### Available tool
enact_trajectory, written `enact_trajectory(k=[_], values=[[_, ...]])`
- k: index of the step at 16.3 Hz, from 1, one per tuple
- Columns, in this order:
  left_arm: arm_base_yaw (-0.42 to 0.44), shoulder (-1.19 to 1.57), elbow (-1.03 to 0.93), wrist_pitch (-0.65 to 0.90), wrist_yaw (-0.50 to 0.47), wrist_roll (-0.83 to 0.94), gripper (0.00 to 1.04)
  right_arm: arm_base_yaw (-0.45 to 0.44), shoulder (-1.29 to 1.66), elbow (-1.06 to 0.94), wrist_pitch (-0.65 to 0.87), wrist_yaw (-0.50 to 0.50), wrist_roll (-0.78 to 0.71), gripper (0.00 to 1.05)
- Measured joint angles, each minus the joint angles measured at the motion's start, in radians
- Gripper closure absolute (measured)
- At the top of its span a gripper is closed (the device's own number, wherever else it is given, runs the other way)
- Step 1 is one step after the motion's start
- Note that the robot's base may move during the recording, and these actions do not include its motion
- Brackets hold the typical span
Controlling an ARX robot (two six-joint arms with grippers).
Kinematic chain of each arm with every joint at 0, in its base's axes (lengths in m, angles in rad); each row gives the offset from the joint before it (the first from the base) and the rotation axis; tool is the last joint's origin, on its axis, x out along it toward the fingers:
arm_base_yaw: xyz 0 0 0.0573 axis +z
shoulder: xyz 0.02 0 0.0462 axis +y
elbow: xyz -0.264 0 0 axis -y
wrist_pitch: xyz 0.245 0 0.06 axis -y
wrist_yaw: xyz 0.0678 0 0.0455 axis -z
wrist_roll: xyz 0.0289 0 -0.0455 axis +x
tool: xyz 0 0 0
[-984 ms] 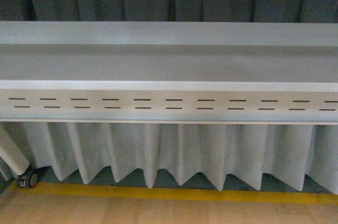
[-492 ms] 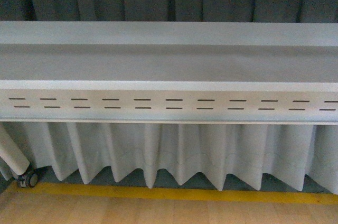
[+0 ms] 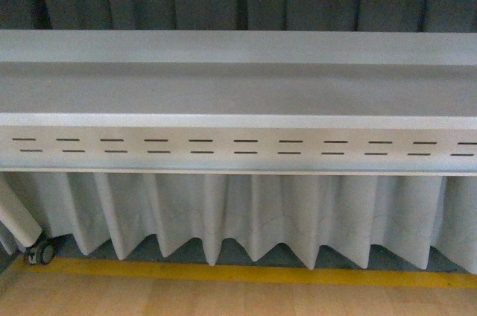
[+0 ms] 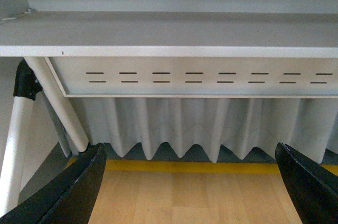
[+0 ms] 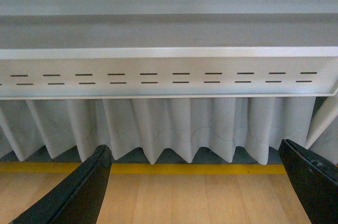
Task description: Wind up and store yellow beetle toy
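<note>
1. Although both wrist views face the slotted panel (image 3: 238, 147), the yellow beetle toy shows in none of the three views, so its place cannot be told.
2. Left gripper (image 4: 189, 152): spread wide, its black fingers (image 4: 74, 192) well apart below the slotted panel, nothing between them.
3. Right gripper (image 5: 194, 147): also spread wide, dark fingers at either side below the panel, holding nothing.
4. Slotted panel: a white strip with two rows of short dark slots, running across the whole front view.
5. Grey shelf (image 3: 238, 89): directly above the slotted panel, its front edge meeting the panel's top.
6. Pleated curtain (image 3: 246, 215): pale grey, hanging directly below the slotted panel, with a zigzag hem.
7. Yellow stripe (image 3: 246, 273): on the ground below the panel, just under the curtain hem.
8. Wooden floor (image 3: 223, 299): light planks, below the panel and nearer the camera than the stripe.
9. White leg (image 3: 16, 215): slanting down from below the panel's left end.
10. Caster (image 3: 41, 253): a small dark wheel at the foot of that leg.
</note>
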Motion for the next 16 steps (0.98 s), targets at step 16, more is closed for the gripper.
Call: enact_trajectory(k=[16], values=[[0.0,0.0,0.0,0.0,0.0,0.0,0.07,0.0,0.0,0.0,0.0,0.0,0.0,0.07]])
